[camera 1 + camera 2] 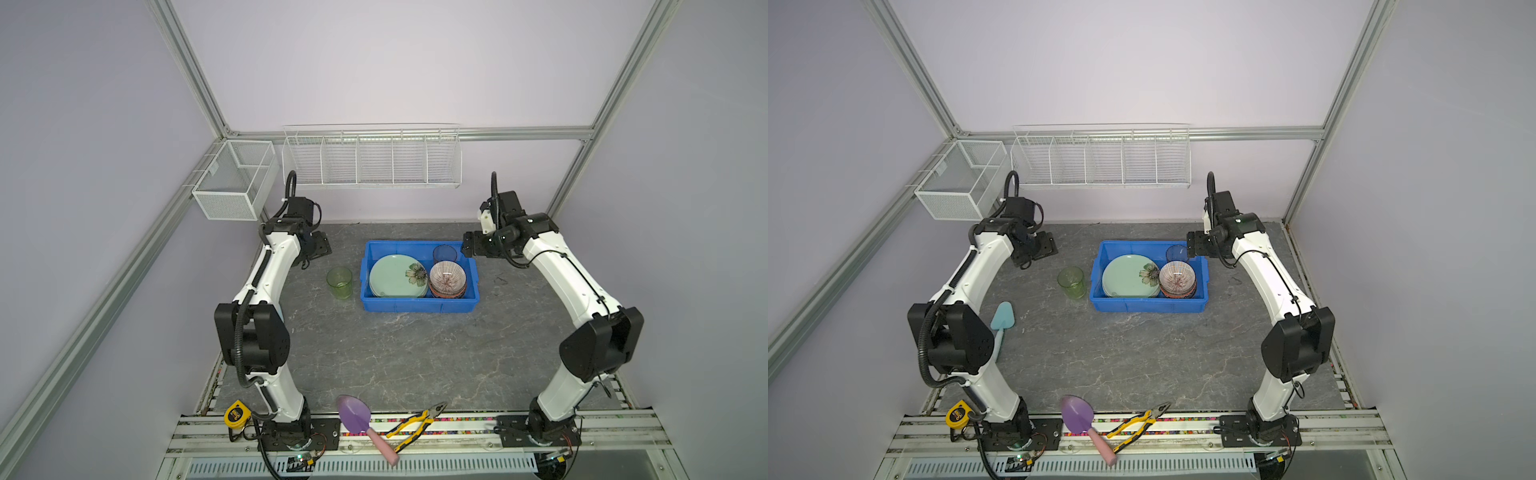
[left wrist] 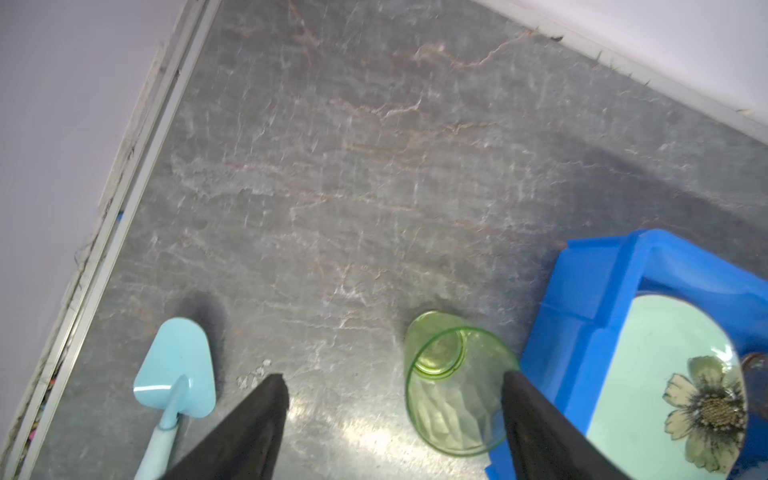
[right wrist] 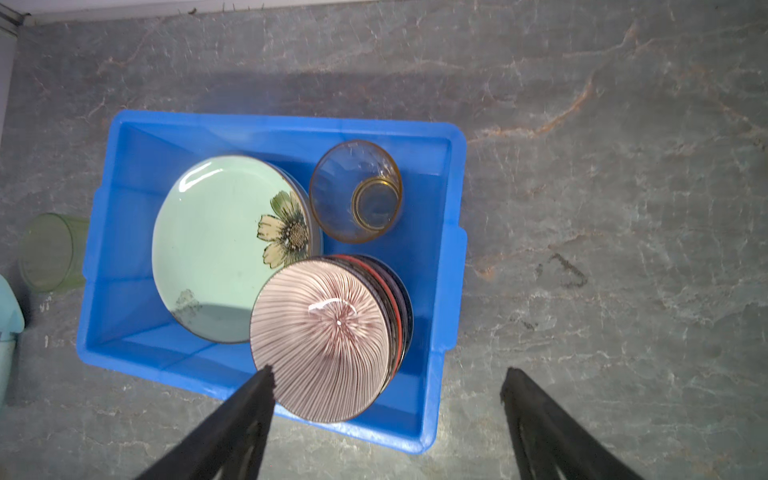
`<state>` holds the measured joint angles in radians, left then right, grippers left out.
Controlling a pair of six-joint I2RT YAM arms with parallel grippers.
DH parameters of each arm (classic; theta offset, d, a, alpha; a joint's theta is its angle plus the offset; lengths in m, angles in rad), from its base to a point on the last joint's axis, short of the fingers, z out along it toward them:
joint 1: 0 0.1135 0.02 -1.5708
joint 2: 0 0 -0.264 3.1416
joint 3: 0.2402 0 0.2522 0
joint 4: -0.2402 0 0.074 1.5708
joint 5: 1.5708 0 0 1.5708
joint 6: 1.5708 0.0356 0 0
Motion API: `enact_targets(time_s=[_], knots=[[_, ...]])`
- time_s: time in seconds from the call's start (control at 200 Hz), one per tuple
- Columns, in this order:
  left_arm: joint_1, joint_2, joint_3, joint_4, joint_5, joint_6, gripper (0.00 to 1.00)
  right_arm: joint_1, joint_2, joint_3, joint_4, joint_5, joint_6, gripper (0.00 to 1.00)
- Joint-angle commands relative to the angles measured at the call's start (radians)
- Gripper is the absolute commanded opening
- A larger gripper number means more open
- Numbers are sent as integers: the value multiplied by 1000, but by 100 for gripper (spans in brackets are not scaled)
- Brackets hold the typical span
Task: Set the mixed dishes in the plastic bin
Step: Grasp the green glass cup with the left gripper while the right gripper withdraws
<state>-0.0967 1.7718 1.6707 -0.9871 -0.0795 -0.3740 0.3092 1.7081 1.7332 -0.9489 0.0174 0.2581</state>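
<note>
Both top views: bimanual cell with a blue plastic bin (image 1: 419, 305) at the centre of the grey marbled table (image 1: 415, 365). Inside the bin, a pale green flower plate (image 1: 395, 276) tops a stack of plates on the left. A pink-striped bowl (image 1: 446, 276) crowns a nest of bowls at the right. An amber tumbler (image 3: 353, 191) stands upright in the far right corner. A green tumbler (image 1: 339, 282) stands upright on the table, outside the bin and just beside its left wall. The left gripper (image 2: 395, 380) hangs above that tumbler, jaws spread and empty. The right gripper (image 3: 388, 374) hovers over the bin's right end, jaws likewise parted, holding nothing. A teal trowel (image 1: 1003, 320), a purple trowel (image 1: 353, 415) and yellow-handled pliers (image 1: 415, 422) lie apart from the bin.
</note>
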Motion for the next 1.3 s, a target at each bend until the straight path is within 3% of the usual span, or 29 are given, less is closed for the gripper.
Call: enact_targets(time_s=[0.0,0.11,0.395,0.565,0.875,1.05,1.295], knots=[[-8,-23,-62,-9,83,-20,75,3,-61,-59,60,14,15,88],[-9,-8,-136,19,115,-30,61,2,-87,-92,55,18,9,88],[-12,30,-213,83,136,-46,53,-26,-109,-133,48,15,-21,88],[-15,64,-218,104,128,-39,47,-40,-117,-164,65,-3,-23,88],[-37,98,-207,108,90,-39,29,-56,-122,-183,75,-9,-32,88],[-38,105,-207,109,81,-37,14,-57,-117,-181,68,-12,-41,88],[-39,92,-185,77,62,-27,4,-65,-121,-185,68,-20,-45,88]])
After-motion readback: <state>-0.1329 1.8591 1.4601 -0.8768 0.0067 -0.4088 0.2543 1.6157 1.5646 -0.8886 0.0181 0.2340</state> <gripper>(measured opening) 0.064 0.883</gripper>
